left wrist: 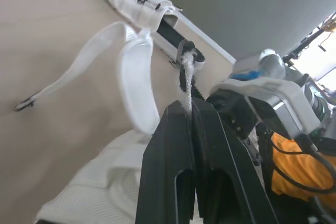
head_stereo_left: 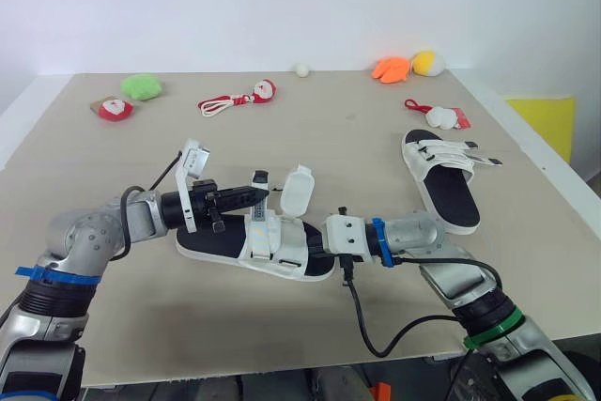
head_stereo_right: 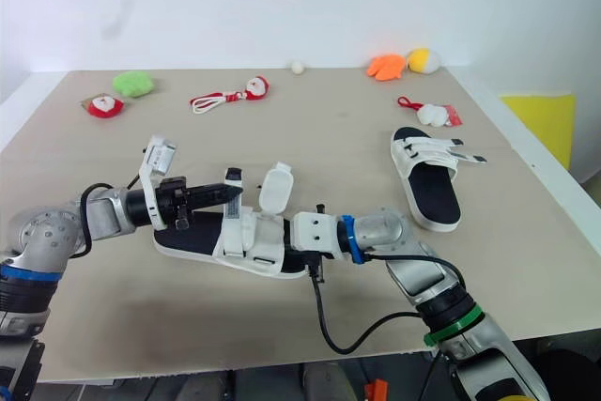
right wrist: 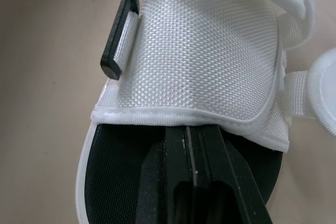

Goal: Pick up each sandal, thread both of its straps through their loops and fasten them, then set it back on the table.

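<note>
Beige table, white sandal, black footbed, one strap standing open

Upper of near sandal: white woven cloth, coarse weave; footbed matt black. Loop: black plastic. Table: matt, smooth.

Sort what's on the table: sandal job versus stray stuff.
Job: near sandal, far sandal.
Stray: green plush, red-and-white toy, corded red-and-white toy, white ball, orange plush, yellow plush, packaged trinket.

near sandal between left claw and right claw, second sandal well apart rightward
</note>
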### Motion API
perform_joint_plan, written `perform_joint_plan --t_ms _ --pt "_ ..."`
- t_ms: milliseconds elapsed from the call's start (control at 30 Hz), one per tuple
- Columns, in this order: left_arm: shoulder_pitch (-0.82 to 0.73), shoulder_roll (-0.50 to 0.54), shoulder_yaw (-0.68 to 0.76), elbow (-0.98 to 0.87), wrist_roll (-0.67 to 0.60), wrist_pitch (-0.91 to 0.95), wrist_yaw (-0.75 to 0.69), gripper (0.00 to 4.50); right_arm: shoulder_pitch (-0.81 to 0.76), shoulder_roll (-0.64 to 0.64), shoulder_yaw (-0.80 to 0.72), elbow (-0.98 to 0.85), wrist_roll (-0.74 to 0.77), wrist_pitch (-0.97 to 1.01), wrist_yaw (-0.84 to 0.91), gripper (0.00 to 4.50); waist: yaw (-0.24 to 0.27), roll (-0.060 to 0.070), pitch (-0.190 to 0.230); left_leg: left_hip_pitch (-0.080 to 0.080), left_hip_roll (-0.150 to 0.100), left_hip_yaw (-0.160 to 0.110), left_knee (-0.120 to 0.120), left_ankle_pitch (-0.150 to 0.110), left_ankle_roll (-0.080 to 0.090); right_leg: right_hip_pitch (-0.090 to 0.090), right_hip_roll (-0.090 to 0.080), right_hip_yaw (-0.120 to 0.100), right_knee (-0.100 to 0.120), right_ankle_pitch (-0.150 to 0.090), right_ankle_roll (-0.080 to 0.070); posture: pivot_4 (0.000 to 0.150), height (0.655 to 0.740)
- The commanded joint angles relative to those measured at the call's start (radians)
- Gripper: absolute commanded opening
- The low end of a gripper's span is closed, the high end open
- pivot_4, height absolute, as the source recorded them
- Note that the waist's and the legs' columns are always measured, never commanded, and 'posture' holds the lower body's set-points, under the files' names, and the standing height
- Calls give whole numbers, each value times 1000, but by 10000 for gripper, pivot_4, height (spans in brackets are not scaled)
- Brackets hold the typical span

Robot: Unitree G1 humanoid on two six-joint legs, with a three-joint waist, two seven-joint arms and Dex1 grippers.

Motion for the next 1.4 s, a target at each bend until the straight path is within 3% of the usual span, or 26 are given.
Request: perform_joint_plan --t_ms 33,333,600,1167,1300,1333,1400 --pt "-58 -24 52 60 0 61 -31 180 34 -35 33 70 -94 39 -16 0 0 0 0 0 0 -1 0 0 0 0 0 0 0 0 0 1500 7400" --pt "-136 -121 95 203 33 167 -4 180 48 -36 33 53 -89 52 -24 0 0 0 0 0 -1 -5 0 0 0 0 2 0 0 0 0 1500 7400" --pt "-129 -161 95 207 104 175 -30 180 56 -38 30 40 -85 62 -21 0 0 0 0 -5 -2 -6 0 0 0 1 2 0 0 0 0 1500 7400" --pt "-101 -198 41 278 338 60 -129 180 58 -34 24 24 -67 77 -16 0 1 0 0 -5 -4 -11 0 2 -3 0 2 -1 0 0 0 1500 7400" --pt "-102 -205 49 282 360 50 -147 12377 59 -33 23 23 -66 78 -16 0 1 0 0 -5 -4 -12 0 2 -3 0 2 -1 -1 0 0 1500 7400" --pt "-103 -205 48 282 366 51 -156 19254 60 -33 23 22 -66 79 -15 0 1 0 0 -6 -4 -12 0 2 -3 0 2 -1 -1 0 0 1500 7400" --pt "-108 -210 52 288 381 45 -160 27045 60 -32 22 23 -66 79 -14 0 1 0 0 -7 -4 -12 -1 2 -3 1 2 -1 -1 0 0 1500 7400"
